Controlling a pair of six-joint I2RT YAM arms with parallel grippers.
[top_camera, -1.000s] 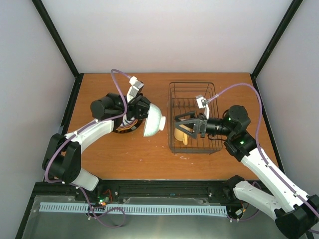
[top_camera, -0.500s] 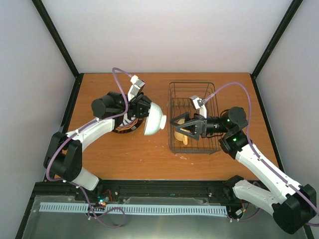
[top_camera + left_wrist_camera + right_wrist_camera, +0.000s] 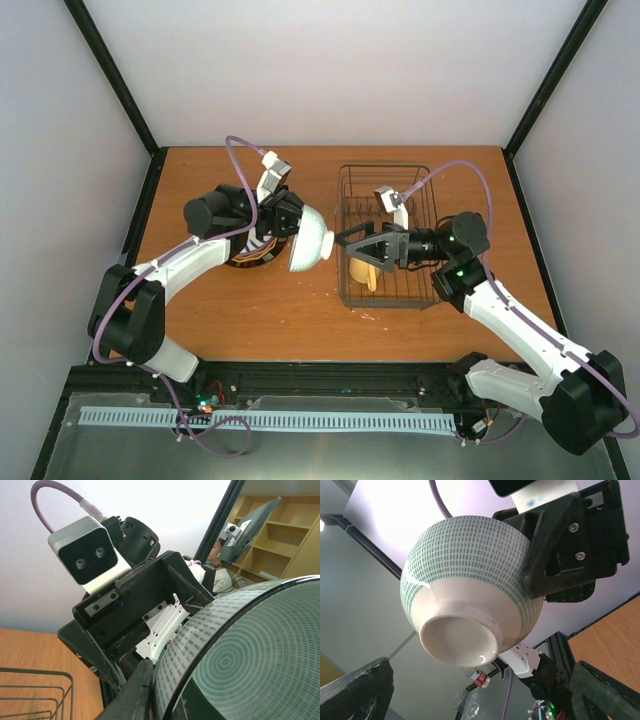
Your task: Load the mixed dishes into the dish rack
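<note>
My left gripper [image 3: 292, 228] is shut on the rim of the pale green bowl [image 3: 311, 241], holding it on its side in the air left of the dish rack [image 3: 424, 215]. In the left wrist view one finger [image 3: 134, 692] presses the outside of the bowl [image 3: 250, 655]. The bowl's white foot [image 3: 460, 637] points at my right gripper [image 3: 345, 247]. That gripper stands open over the rack's left edge, a short way from the bowl, with nothing between its fingertips [image 3: 355, 690]. The pale yellow mug [image 3: 361, 272] lies inside the rack. A dark-rimmed plate stack [image 3: 248, 259] lies under the left arm, mostly hidden.
The wooden table [image 3: 250, 310] is fenced by black frame posts and white walls. The rack's wire corner [image 3: 35, 690] shows at the lower left of the left wrist view. Purple cables loop above both wrists.
My right gripper has moved left over the rack toward the bowl's foot. The left gripper and bowl have stayed almost still.
</note>
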